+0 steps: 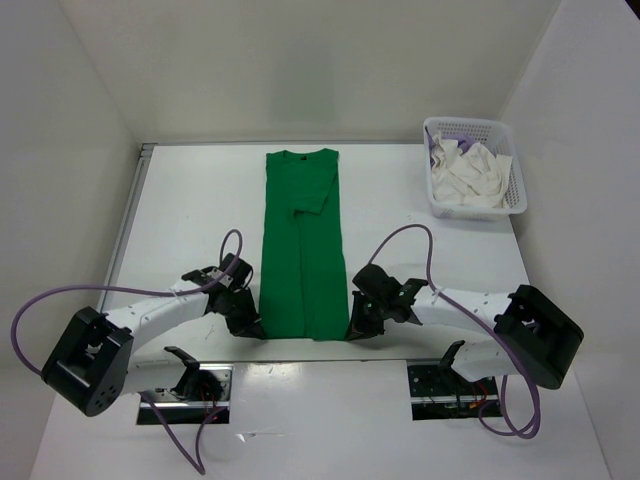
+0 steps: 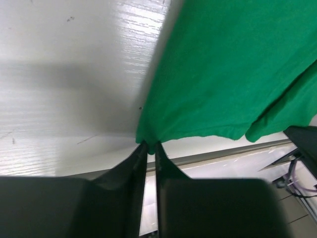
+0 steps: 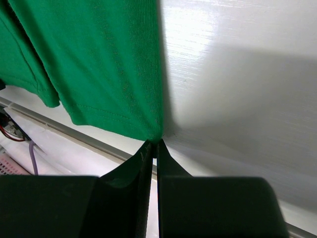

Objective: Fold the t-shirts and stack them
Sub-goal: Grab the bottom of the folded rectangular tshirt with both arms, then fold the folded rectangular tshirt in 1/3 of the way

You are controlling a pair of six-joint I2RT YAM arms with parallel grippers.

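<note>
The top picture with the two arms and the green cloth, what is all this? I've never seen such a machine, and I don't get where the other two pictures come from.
These are two robot arms bolted at the near edge of a white table. The wide picture comes from a fixed camera above and behind them; each close-up comes from a camera on one wrist, looking along its own fingers. A green t-shirt lies in the middle, folded into a long strip. The left end effector pinches its near left corner, the right end effector its near right corner. At the far right stands a white basket holding crumpled cloth.
</note>
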